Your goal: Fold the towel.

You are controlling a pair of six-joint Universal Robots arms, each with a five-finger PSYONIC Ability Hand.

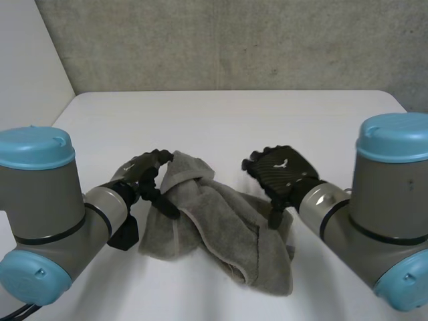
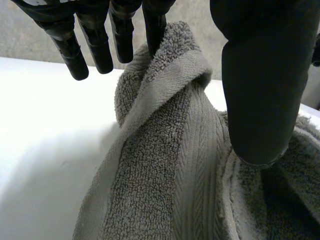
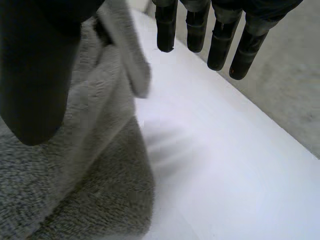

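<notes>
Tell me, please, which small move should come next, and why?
Probably the left hand should draw the towel edge it pinches outward, away from the right hand: the towel lies bunched on the table, too rumpled to fold neatly.

We see a grey terry towel (image 1: pixel 221 227), crumpled in loose folds on the near part of the white table (image 1: pixel 234 120); a flat woven band runs along one edge, with ribbed weave beside it; its left end is bunched into a twisted peak between the fingers and thumb of the left hand (image 1: pixel 144 175); the rest trails down rightward onto the tabletop.
</notes>
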